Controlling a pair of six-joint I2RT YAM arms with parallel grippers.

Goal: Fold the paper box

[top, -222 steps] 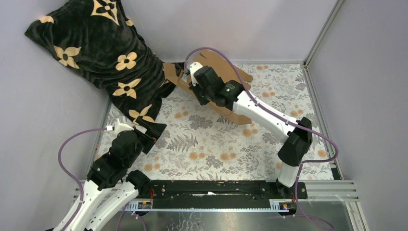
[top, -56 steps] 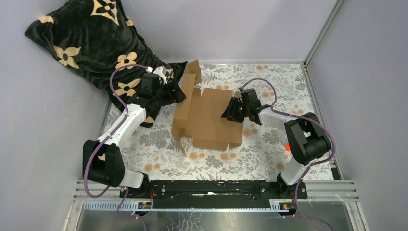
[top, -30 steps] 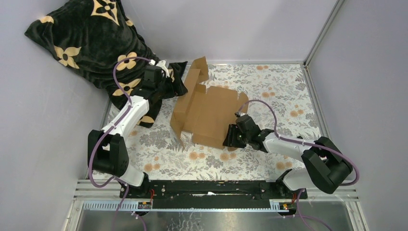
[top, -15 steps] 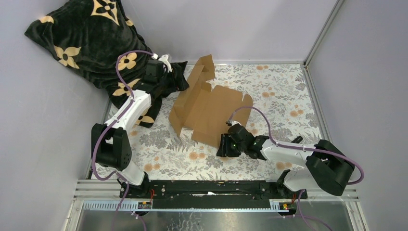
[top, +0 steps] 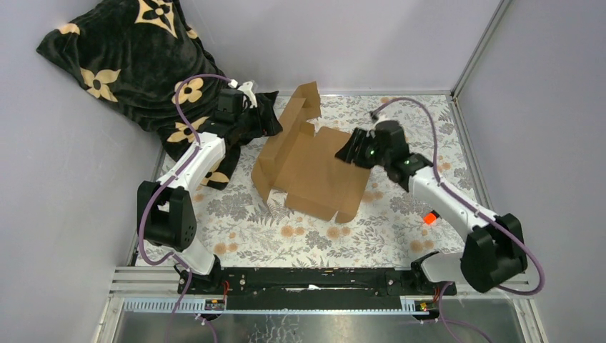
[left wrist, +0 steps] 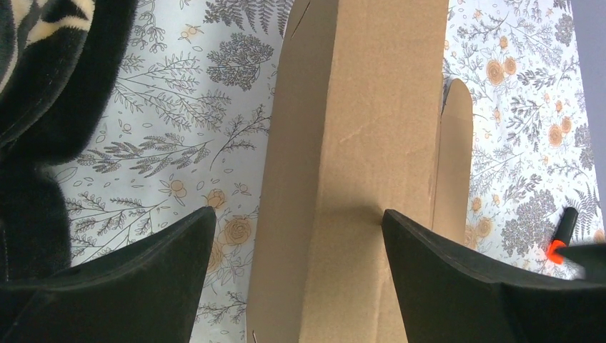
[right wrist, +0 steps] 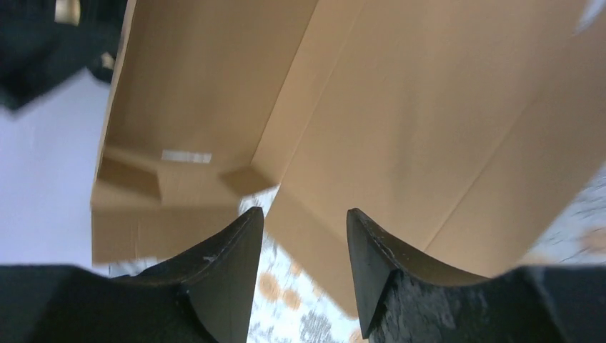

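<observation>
Top external view: the plain brown corrugated cardboard box (top: 314, 171) lies in the middle of the table, on a pale cloth printed with ferns and orange flowers (top: 429, 121). Its broad main panel is flat. A side wall along its left edge and a notched flap at its far left corner stand up, so I judge the fold only partly done, with the walls going up and the lid not yet closed. The left gripper (left wrist: 296, 214) is at the far left, beside a crumpled black blanket with cream flower shapes (top: 128, 64). Its jaws are spread wide and hold nothing, and the left wrist view shows the upright cardboard wall beyond them. The right gripper (right wrist: 304, 212) hangs over the far right edge of the flat panel, its jaws moderately apart with only cardboard and cloth visible through the gap, so it grips nothing. The next move probably calls for the right jaws to catch that right edge and turn it up along its crease while the left arm steadies the standing wall. A small orange-and-black marker (top: 429, 218) lies well to the right of the box. I can read no brand or writing. A pale strip (right wrist: 186, 156) inside the box looks blank.
</observation>
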